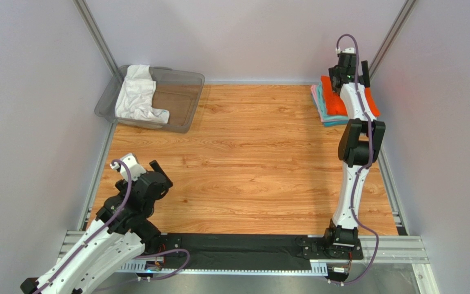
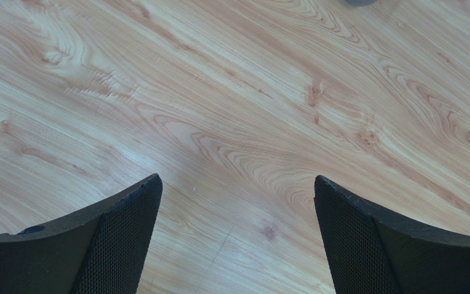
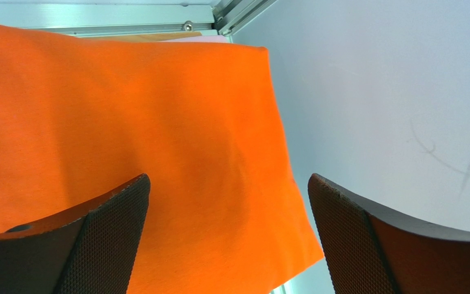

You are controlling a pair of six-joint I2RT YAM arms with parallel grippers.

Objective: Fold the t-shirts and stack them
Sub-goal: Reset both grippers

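The wooden table (image 1: pixel 250 159) carries a clear grey bin (image 1: pixel 188 98) at its far left corner. A crumpled white shirt (image 1: pixel 136 98) lies inside it against the left wall. At the far right corner the orange shirt (image 1: pixel 330 98), folded flat and smooth, tops a stack. Only edges of the teal shirt (image 1: pixel 324 114) and pink shirt (image 1: pixel 314 93) show beneath, and the right arm covers much of the pile. The right gripper (image 3: pixel 228 184) hangs over the orange cloth, jaws wide apart, holding nothing. The left gripper (image 2: pixel 237 184) is spread just as wide over bare wood.

Left arm (image 1: pixel 102 248), right arm (image 1: pixel 349 197): white links, black joints, lilac cables (image 1: pixel 346 36). Left hand (image 2: pixel 236 179) fingers (image 2: pixel 121 245) black, mesh-textured.
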